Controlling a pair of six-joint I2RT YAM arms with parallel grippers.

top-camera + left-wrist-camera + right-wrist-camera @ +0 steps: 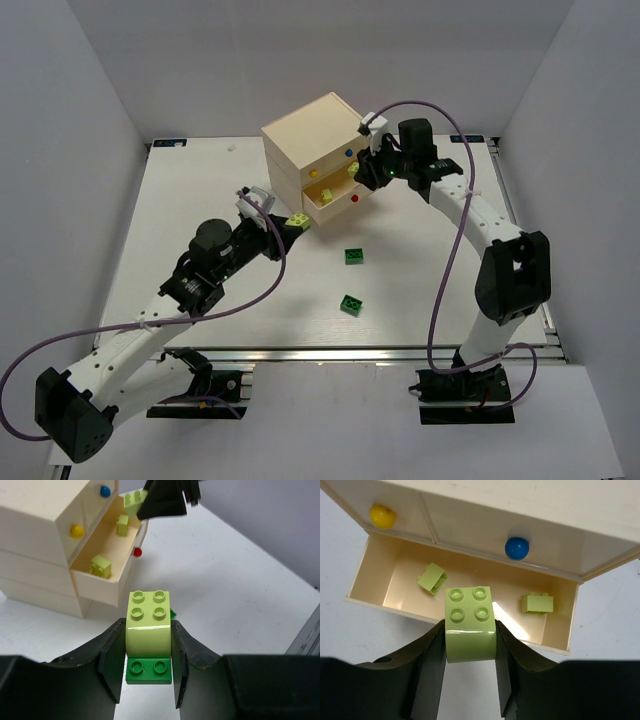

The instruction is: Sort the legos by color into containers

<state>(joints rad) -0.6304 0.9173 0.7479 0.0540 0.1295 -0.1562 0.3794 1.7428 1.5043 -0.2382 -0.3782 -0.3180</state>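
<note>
My left gripper [291, 226] [148, 630] is shut on a yellow-green lego [149, 622], held just in front of the cream chest [310, 135]. A dark green lego [148, 668] shows right under it between the jaws; I cannot tell whether the two are joined. Over the open drawer [327, 210] [375, 575], my right gripper [366, 172] [470, 630] is shut on another yellow-green lego [470, 625]. Two yellow-green legos [432, 577] [537, 603] lie inside that drawer. On the table lie two green legos [354, 257] [351, 304].
The chest's shut drawers carry a yellow knob [383, 516] and a blue knob [516, 548]; the open drawer's front has a red knob [355, 199]. Purple cables loop beside both arms. White walls enclose the table [200, 200] at left, back and right.
</note>
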